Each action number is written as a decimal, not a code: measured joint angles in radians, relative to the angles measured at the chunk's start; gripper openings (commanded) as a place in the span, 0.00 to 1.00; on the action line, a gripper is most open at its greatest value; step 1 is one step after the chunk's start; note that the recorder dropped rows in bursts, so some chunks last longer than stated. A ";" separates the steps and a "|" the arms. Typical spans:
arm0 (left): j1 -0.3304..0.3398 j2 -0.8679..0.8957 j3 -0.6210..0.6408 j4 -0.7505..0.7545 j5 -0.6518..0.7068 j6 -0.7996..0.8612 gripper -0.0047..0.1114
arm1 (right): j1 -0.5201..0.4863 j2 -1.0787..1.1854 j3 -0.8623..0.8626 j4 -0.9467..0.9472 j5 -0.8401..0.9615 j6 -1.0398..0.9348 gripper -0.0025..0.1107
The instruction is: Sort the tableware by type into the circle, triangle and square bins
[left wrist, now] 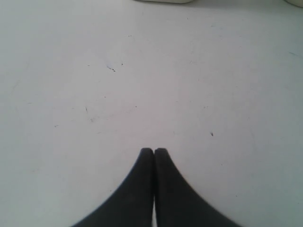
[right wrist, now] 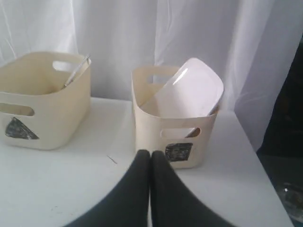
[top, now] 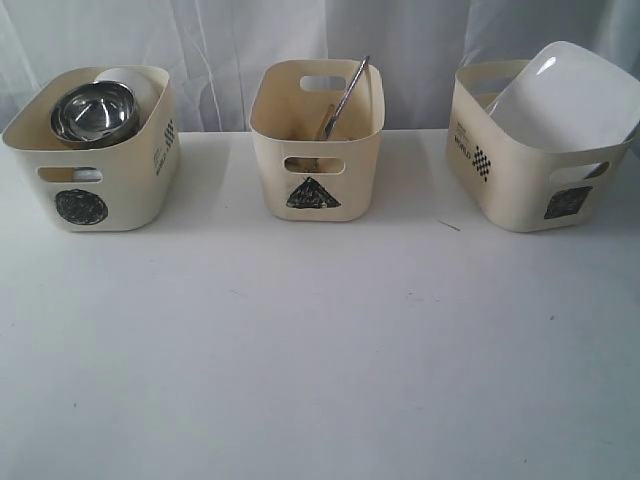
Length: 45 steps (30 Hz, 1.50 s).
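Up close, the left gripper (left wrist: pixel 154 150) and right gripper (right wrist: pixel 150 152) are both pinched closed, gripping nothing, over the white table (top: pixel 320 350). We're seeing the steel bowl (top: pixel 95 112) nesting in the circle bin (top: pixel 120 195), a steel utensil (top: pixel 350 95) poking out of the triangle bin (top: pixel 270 140), and the white plate (top: pixel 565 100) leaning in the square bin (top: pixel 510 190).

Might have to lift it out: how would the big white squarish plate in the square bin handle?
The large white squarish plate looks glossy, so probably slippery. It leans tilted across the cream square-marked bin, overhanging the rim, so a nudge might tip it. Likely rigid, breakable.
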 measured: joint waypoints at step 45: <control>0.000 -0.002 0.002 0.012 -0.005 0.000 0.04 | 0.197 -0.380 0.380 -0.327 0.092 0.287 0.02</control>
